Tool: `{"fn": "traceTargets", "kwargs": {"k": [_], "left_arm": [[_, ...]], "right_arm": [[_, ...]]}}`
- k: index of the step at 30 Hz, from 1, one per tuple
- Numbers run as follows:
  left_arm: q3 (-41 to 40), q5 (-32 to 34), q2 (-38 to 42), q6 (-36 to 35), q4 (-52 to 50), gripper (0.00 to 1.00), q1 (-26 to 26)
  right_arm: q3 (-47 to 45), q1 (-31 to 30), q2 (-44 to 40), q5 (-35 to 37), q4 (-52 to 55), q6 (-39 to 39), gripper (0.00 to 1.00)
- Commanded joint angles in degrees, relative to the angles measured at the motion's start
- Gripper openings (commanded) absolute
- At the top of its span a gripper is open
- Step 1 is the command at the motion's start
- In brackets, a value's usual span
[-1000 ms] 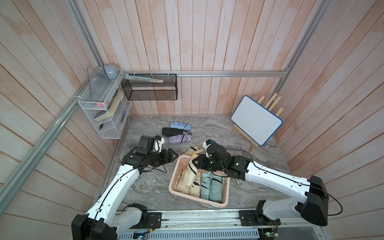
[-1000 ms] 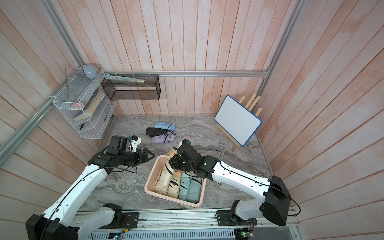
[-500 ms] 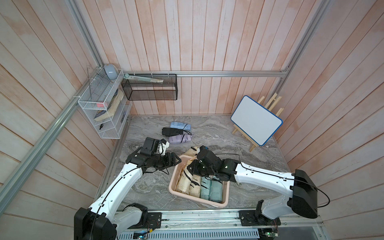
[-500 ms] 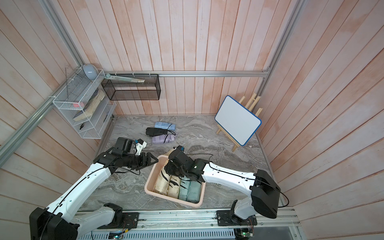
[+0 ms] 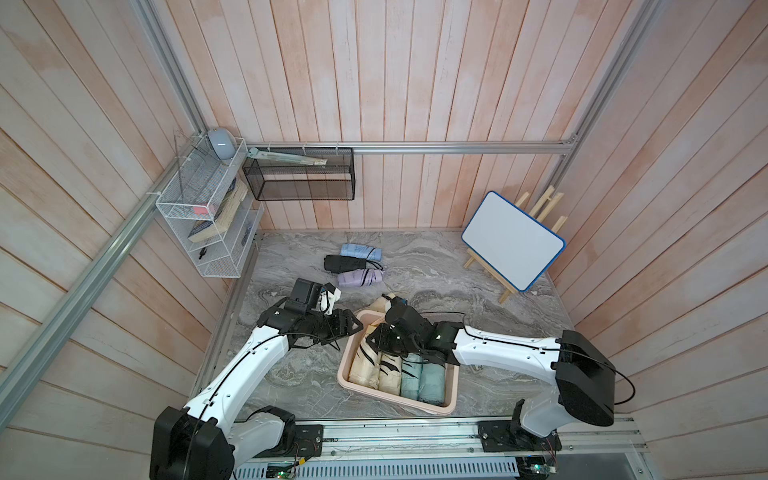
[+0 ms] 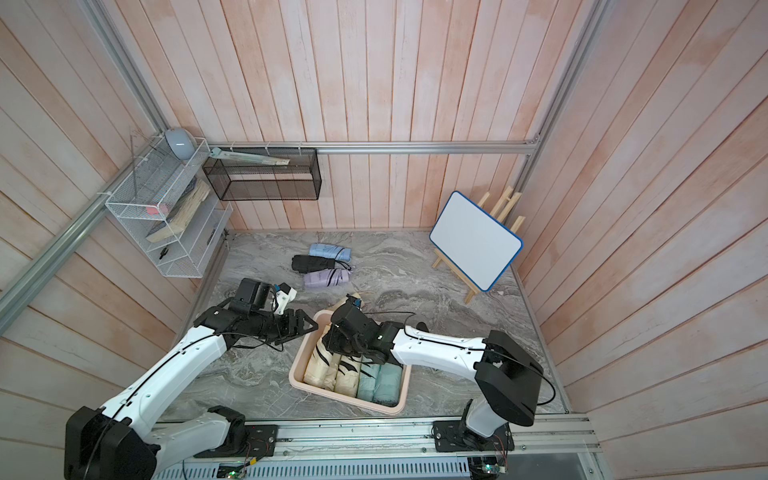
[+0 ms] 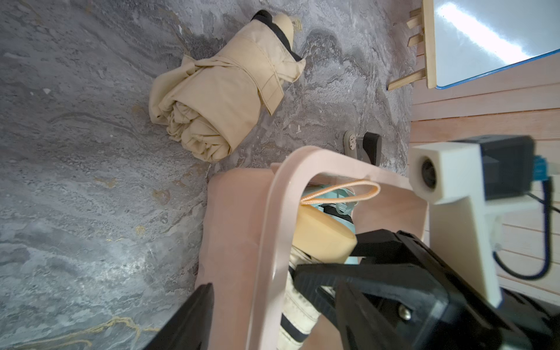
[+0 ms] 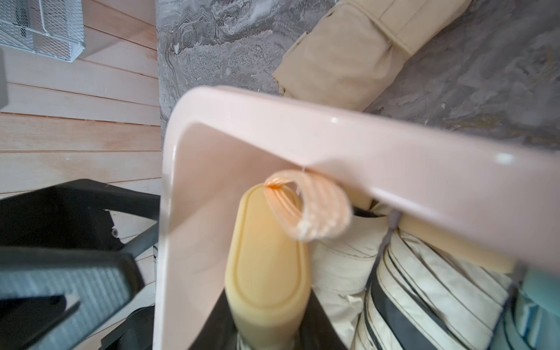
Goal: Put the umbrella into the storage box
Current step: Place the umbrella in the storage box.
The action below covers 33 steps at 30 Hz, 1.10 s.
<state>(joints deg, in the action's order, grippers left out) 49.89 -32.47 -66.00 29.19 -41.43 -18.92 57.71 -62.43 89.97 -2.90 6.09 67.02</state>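
The pale pink storage box (image 5: 390,398) (image 6: 345,395) stands at the table's near middle with several folded umbrellas lying in it. My right gripper (image 8: 266,318) (image 5: 382,345) is shut on the yellow handle (image 8: 266,266) of a cream, black-striped umbrella (image 5: 365,353) at the box's left far end. My left gripper (image 7: 254,277) (image 5: 353,328) is open, one jaw outside the box's left far corner and the other inside. Whether they touch the wall is unclear. A beige umbrella (image 5: 388,303) (image 7: 224,100) lies on the table just beyond the box.
Blue (image 5: 359,251), black (image 5: 343,264) and lilac (image 5: 359,277) umbrellas lie together farther back. A whiteboard on a wooden easel (image 5: 513,241) stands at the back right. A white wire rack (image 5: 208,216) and a black mesh basket (image 5: 299,180) hang on the walls.
My left gripper has moved right to the box's corner and its jaws have narrowed. The right gripper has carried the striped umbrella leftwards and down into the box's left end.
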Motion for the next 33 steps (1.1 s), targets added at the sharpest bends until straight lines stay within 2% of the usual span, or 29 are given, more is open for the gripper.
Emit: {"fn": "traceTargets", "kwargs": {"k": [1,7,12,23,27,31,33], "left_arm": [[-0.45,-0.15,-0.36,-0.06,1.36,0.68,-0.23],[-0.32,0.38,-0.58,-0.19,1.2,0.66,-0.18],[-0.14,0.65,-0.58,-0.27,1.18,0.66,-0.24],[0.77,1.92,-1.05,-1.73,0.12,0.63,-0.29],[1.95,5.67,-1.41,-3.6,-2.09,0.62,-1.17],[3.52,9.67,-2.38,-4.8,-3.48,0.62,-4.21],[4.17,11.69,-3.07,-4.78,-3.69,0.55,-5.33]], "right_arm": [[0.23,-0.36,1.56,0.5,-0.57,-2.37,0.34],[1.55,-0.34,1.49,3.27,3.89,-3.52,0.55],[0.98,-0.39,-1.2,5.17,7.28,-3.14,0.63],[0.24,-1.4,-8.19,6.81,10.24,-3.37,0.62],[1.75,-1.25,-11.98,10.2,13.61,-4.3,0.61],[2.57,1.01,-15.82,11.8,17.09,-6.03,0.61],[2.42,2.89,-17.52,11.61,18.03,-7.08,0.6]]}}
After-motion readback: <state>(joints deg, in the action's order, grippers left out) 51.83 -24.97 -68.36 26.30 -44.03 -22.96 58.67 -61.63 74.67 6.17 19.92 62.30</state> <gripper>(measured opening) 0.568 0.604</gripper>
